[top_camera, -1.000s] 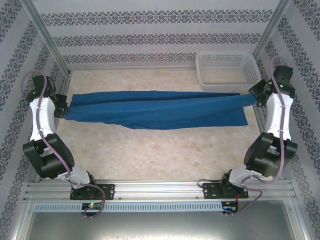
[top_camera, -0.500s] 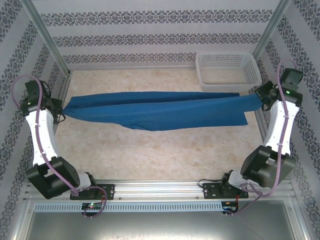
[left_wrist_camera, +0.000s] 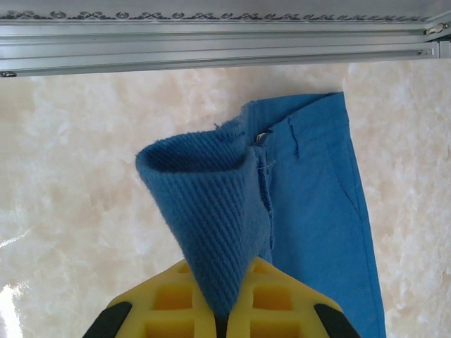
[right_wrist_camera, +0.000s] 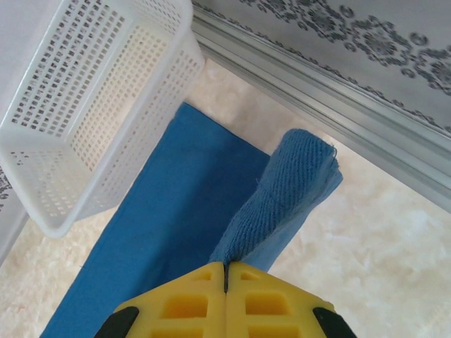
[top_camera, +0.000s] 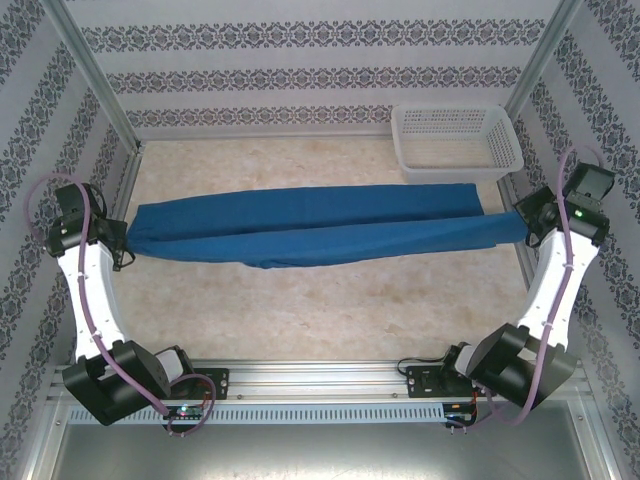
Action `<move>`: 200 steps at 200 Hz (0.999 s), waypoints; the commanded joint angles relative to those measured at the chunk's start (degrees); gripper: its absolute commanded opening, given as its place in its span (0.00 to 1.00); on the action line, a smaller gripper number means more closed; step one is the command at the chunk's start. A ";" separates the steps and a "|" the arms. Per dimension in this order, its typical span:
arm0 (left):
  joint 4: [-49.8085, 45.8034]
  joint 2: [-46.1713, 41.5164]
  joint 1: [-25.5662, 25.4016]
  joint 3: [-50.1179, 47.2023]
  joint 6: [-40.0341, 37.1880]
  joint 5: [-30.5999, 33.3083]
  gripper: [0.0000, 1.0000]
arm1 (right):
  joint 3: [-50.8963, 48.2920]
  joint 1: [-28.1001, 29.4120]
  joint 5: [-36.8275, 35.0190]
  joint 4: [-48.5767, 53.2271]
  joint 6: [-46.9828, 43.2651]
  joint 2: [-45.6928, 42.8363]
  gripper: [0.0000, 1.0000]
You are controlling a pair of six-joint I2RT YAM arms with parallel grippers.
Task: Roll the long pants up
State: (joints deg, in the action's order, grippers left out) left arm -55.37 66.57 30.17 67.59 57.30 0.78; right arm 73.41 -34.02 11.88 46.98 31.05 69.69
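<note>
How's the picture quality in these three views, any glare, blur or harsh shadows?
Top external: soft, even light, pants sharp, hardly any shadow on the table. Left wrist: cloth weave crisp, a small glare patch on the table at lower left. Right wrist: weave crisp, basket washed out towards white.

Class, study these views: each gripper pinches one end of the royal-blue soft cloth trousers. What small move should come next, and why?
Probably lower both pinched ends onto the marbled table. The left gripper and right gripper each hold an end raised, and the royal-blue cloth trousers stretch straight between them, so they look ready to be laid flat for rolling.
</note>
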 commanded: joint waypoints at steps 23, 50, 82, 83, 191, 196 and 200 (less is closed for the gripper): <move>-1.11 -2.46 1.51 -0.39 1.98 5.73 0.00 | -3.05 -1.65 -1.44 -0.48 -1.52 -4.38 0.00; -1.81 -3.15 1.66 -0.61 2.81 7.20 0.00 | -3.32 -1.64 -1.25 -0.72 -1.44 -3.56 0.00; 0.00 -1.76 1.91 -1.28 3.34 6.98 0.00 | -3.63 -1.30 -0.36 -3.63 -0.47 0.50 0.00; 0.04 -1.69 1.91 -1.26 3.39 6.97 0.00 | -3.62 -1.30 -0.32 -3.73 -0.51 0.65 0.00; 6.40 12.81 1.86 1.75 4.58 4.69 0.00 | 4.44 3.75 -2.97 -11.22 0.07 20.79 0.00; 6.65 13.67 1.89 2.32 4.50 4.71 0.00 | 5.47 4.13 -3.12 -11.13 0.10 21.79 0.00; 6.71 14.32 1.90 2.78 4.49 4.72 0.00 | 6.33 4.48 -3.22 -10.95 0.12 22.71 0.00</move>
State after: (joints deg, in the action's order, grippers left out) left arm -53.49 78.11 30.85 66.78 60.93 1.48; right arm 74.02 -30.09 13.17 41.74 31.27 89.10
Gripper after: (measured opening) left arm 0.055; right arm 0.066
